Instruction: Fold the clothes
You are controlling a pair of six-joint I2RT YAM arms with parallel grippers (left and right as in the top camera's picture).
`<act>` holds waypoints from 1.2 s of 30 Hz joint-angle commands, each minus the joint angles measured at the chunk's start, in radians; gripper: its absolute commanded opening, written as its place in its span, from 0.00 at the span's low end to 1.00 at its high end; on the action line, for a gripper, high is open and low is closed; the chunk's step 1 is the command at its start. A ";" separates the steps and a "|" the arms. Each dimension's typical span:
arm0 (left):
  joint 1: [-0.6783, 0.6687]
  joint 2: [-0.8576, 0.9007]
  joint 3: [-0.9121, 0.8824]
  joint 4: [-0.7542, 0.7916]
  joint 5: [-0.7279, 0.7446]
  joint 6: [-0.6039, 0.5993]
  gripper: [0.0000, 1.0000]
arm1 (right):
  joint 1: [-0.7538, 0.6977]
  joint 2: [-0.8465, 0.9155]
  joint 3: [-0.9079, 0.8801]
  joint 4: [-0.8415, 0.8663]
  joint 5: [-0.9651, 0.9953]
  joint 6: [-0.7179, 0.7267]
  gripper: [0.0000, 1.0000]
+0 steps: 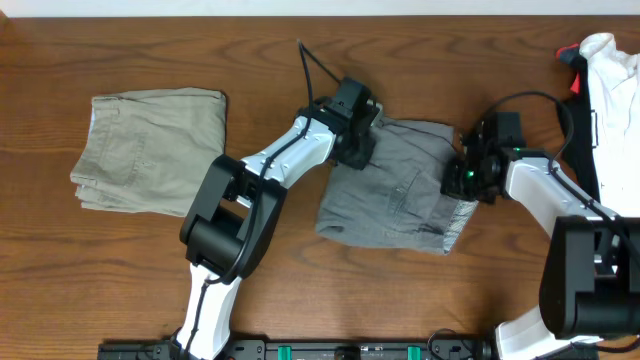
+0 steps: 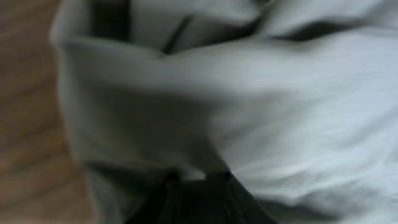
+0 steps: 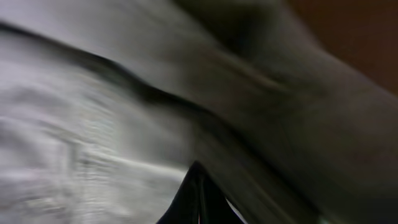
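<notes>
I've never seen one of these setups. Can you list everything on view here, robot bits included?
grey shorts: one, medium grey, table centre, between the two arms
beige shorts: one, pale khaki, folded, left side
white-and-black garment: one, with a red bit, far right corner
table: one, brown wood, under everything
left arm: one, white and black, jaws at the grey shorts' upper left edge
right arm: one, white and black, jaws at the shorts' right edge

A robotics lab: 2 robot arms [image 1: 290, 150] at a wooden table [image 1: 150, 50].
</notes>
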 commanded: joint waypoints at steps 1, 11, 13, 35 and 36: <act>0.043 0.017 -0.005 -0.059 -0.151 0.028 0.22 | -0.009 0.018 0.008 -0.036 0.230 0.011 0.01; 0.205 -0.150 0.017 -0.223 -0.129 0.008 0.63 | -0.016 -0.023 0.033 -0.089 0.030 -0.105 0.24; 0.228 -0.190 0.017 -0.274 -0.026 0.009 0.66 | -0.023 -0.062 0.052 -0.115 -0.039 -0.149 0.33; 0.154 -0.019 -0.077 -0.239 0.398 0.095 0.88 | -0.034 -0.452 0.084 -0.278 -0.201 -0.201 0.71; 0.154 -0.008 -0.077 -0.222 0.416 0.095 0.88 | -0.034 -0.452 0.084 -0.282 -0.201 -0.201 0.71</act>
